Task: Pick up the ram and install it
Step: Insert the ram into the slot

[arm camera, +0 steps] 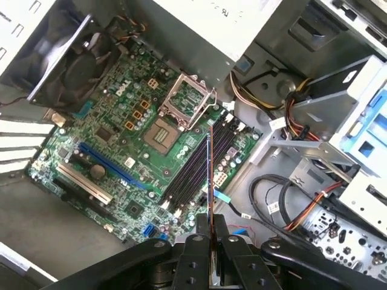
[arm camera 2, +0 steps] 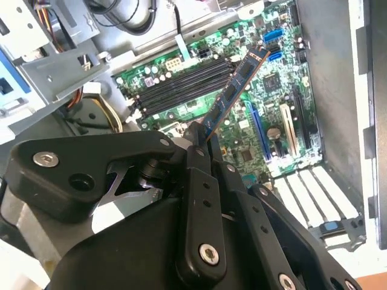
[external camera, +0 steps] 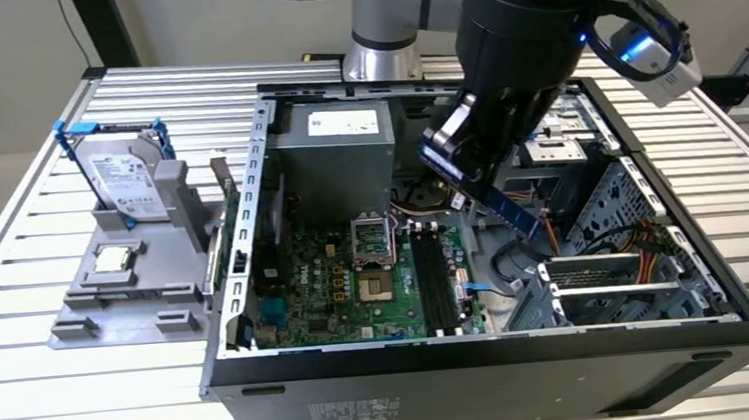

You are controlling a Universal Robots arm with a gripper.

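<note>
Ram clamped in end effector over open case

End effector point(external camera: 461, 151) is shut tight on the middle of the ram point(arm camera 2: 237, 89), with the black fingers point(arm camera 2: 199, 181) pinching its flat sides. The ram sticks out tilted past the tips and down into the case point(external camera: 494, 361), both ends in the air. Motherboard point(arm camera: 109, 139) lies below the end effector. The black slots point(arm camera: 192, 176) sit right under the ram, all bare, so the ram is not seated. Socket point(arm camera: 163, 134) is just beside the slots, open. Well off to the side of the end effector, outside the case, drive point(external camera: 124, 179) and processor chip point(external camera: 113, 258) sit on a grey stand point(external camera: 128, 305) on the worktop point(external camera: 41, 397)
</note>
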